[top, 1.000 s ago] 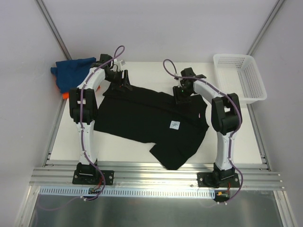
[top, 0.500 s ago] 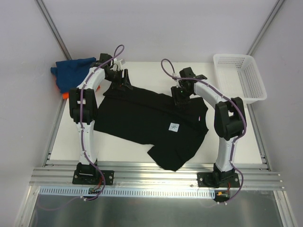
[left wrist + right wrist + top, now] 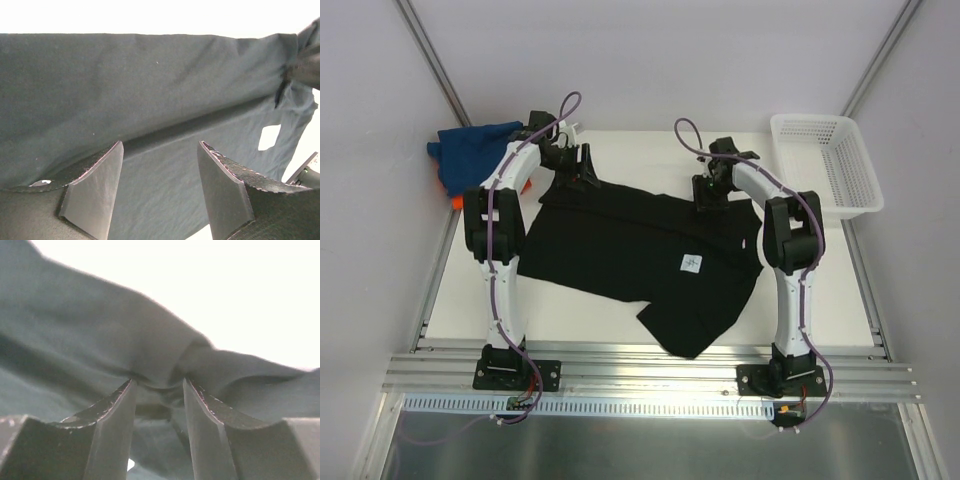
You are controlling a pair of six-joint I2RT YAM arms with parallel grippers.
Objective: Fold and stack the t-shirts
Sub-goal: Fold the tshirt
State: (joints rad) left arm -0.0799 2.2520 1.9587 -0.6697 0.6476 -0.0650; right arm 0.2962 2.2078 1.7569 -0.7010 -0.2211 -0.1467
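1. The table [image 3: 580, 315] carries all the work, and no folded stack shows anywhere on it.
2. The black t-shirt [image 3: 640, 255] lies spread across the middle, slanting from far left to near right. It is mostly flat, with one long crease across its body. I judge it unfolded, or at most at the start of its first fold.
3. The white mesh basket [image 3: 860, 205] sits at the far right corner, apart from the shirts.
4. The blue t-shirt [image 3: 470, 145] is a crumpled heap at the far left corner, not yet folded.
5. The orange t-shirt [image 3: 457, 200] shows only as a sliver by the blue one, half hidden and likewise unfolded.
6. The left gripper [image 3: 160, 145] is at the black shirt's far left edge. Its fingers stand apart over the cloth, clamping nothing.
7. The right gripper [image 3: 159, 381] is at the far right edge, its fingers part open over a bunched tuck of the black cloth.
8. The white tag [image 3: 691, 263] lies face up near the shirt's middle.
9. All three folds and the stacking remain, by my reading.
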